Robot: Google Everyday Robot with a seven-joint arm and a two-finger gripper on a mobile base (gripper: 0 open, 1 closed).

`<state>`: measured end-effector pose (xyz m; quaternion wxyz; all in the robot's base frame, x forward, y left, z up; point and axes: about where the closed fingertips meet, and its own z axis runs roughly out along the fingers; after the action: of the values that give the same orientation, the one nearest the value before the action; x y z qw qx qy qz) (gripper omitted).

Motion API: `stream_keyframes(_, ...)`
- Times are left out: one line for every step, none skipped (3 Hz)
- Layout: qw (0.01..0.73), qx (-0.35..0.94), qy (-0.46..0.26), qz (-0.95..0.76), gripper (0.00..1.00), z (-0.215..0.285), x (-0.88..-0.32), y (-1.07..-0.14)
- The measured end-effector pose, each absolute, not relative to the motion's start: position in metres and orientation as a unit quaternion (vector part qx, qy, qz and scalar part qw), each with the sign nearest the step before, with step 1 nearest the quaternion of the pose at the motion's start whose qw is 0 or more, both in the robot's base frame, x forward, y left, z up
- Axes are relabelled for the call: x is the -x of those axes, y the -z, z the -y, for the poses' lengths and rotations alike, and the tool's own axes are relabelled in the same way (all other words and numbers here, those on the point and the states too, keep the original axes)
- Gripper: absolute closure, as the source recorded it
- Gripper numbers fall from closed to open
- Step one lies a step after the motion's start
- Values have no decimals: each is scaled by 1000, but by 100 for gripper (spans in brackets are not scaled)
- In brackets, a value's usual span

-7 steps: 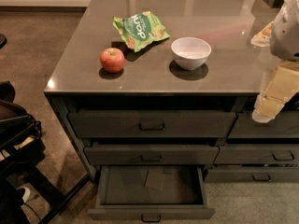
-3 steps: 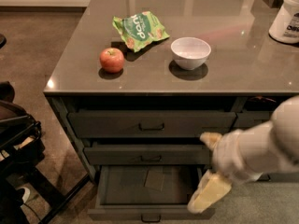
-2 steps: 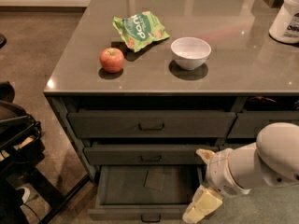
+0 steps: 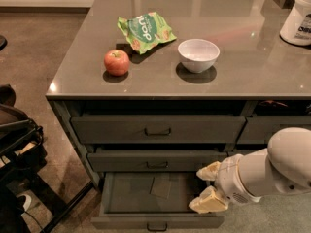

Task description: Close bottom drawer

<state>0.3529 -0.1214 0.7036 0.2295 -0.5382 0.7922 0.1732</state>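
Note:
The bottom drawer [image 4: 131,197] stands pulled out at the foot of the dark grey cabinet. A flat dark square card [image 4: 161,186] lies inside it, and its low front carries a small dark pull [image 4: 156,226]. My gripper [image 4: 209,187] is at the drawer's right side, above its right front corner. Its two cream fingers [image 4: 209,201] point left and are spread apart with nothing between them. The white arm [image 4: 274,168] comes in from the right.
The middle drawer [image 4: 156,160] and top drawer [image 4: 157,128] sit above it. On the counter [image 4: 243,72] are a red apple [image 4: 116,62], a green snack bag [image 4: 145,30], a white bowl [image 4: 198,55] and a white jar [image 4: 298,19]. Dark gear [image 4: 17,154] stands on the floor at left.
The arm has come down from beside the counter to the drawer's right side, and the gripper has begun to close over the last second. The drawer has not moved.

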Motion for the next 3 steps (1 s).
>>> stream_keyframes(229,538,-173,-792,64,121,-353,-704)
stream_keyframes(230,538,-173,-792,87,121,-353,-704)
stream_keyframes(242,527,-196,-791,100,118,-351,-688)
